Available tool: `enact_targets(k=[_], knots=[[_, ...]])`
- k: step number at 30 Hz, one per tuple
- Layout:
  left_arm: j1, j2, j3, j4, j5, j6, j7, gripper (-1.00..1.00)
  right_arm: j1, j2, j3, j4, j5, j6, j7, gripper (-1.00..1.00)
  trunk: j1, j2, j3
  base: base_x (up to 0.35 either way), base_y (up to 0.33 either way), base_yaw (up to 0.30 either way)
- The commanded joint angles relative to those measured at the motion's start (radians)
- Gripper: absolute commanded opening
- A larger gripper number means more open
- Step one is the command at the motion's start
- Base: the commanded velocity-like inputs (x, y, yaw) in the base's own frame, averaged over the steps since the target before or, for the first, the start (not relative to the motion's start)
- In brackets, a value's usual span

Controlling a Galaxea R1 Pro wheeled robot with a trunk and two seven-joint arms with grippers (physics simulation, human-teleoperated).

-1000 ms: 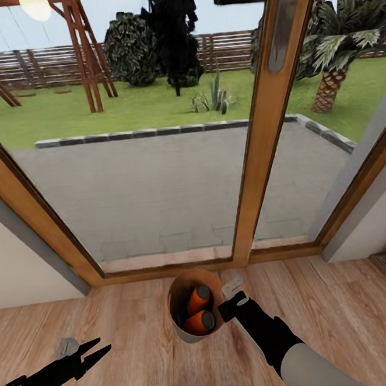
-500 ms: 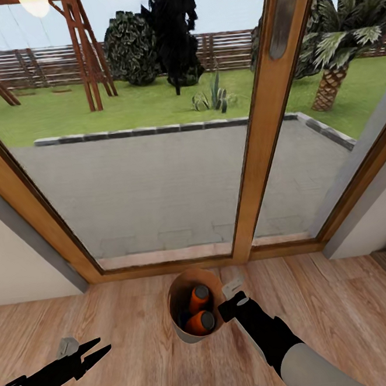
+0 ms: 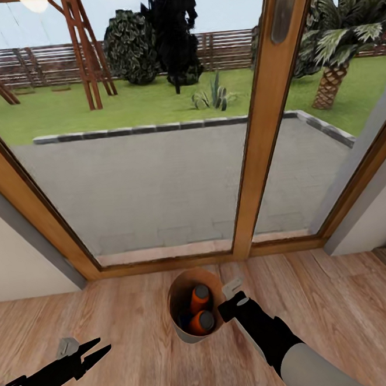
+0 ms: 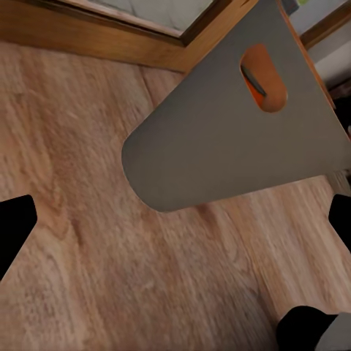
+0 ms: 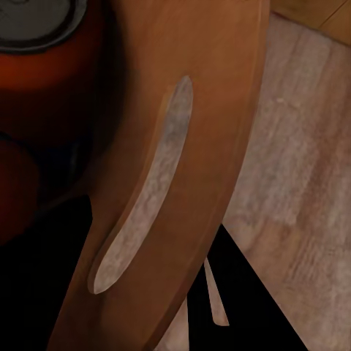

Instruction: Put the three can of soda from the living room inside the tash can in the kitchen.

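Note:
The tash can (image 3: 180,330), pale grey outside and brown-orange inside, is in front of me near the glass doors. Inside it lie two orange cans of soda (image 3: 199,298) (image 3: 202,322), and a dark blue patch (image 3: 182,320) shows beside them. My right gripper (image 3: 228,299) is shut on the bin's right rim. In the right wrist view the rim wall (image 5: 212,131) runs between the black fingers (image 5: 241,300), with a can top (image 5: 33,18) beyond. My left gripper (image 3: 96,349) hangs open and empty, low to the left. In the left wrist view the bin's grey side (image 4: 219,146) shows an orange can through a handle slot (image 4: 263,80).
Wood-framed glass garden doors (image 3: 263,128) stand right behind the bin, with a patio and a lawn outside. Pale walls close in at the left (image 3: 18,267) and the right (image 3: 371,224). Pale wood floor (image 3: 127,316) spreads to both sides of the bin.
The doors and floor line have slid slightly upward in the picture, and the door handle has left the top edge: the camera moved. Both grippers and the bin keep their places.

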State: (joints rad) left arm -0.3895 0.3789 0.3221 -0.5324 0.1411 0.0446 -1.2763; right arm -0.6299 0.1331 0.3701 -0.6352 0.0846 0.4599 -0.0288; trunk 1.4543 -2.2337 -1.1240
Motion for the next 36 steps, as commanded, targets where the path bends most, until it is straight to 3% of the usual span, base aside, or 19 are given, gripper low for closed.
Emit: enact_targets(k=[1,18,28,36], knots=[[0.0,0.0,0.0,0.0,0.0,0.0,0.0,1.0,-0.001,0.0,0.0,-0.001,-0.005,-0.001,0.009,-1.0,0.004,-0.007,-0.003,0.0,0.0,0.0],[0.0,0.0,0.0,0.0,0.0,0.0,0.0,1.0,-0.001,0.0,0.0,-0.001,-0.005,-0.001,0.009,-1.0,0.069,-0.126,-0.056,0.0,0.0,0.0],[0.0,0.0,0.0,-0.001,0.0,0.0,-0.001,1.0,-0.001,0.0,0.0,-0.001,-0.005,-0.001,0.01,-1.0,0.069,-0.126,-0.056,0.0,0.0,0.0],[0.0,0.0,0.0,-0.001,0.0,0.0,-0.002,1.0,-0.001,0.0,0.0,-0.001,-0.005,-0.001,0.01,-1.0,0.088,-0.161,-0.072,0.0,0.0,0.0]])
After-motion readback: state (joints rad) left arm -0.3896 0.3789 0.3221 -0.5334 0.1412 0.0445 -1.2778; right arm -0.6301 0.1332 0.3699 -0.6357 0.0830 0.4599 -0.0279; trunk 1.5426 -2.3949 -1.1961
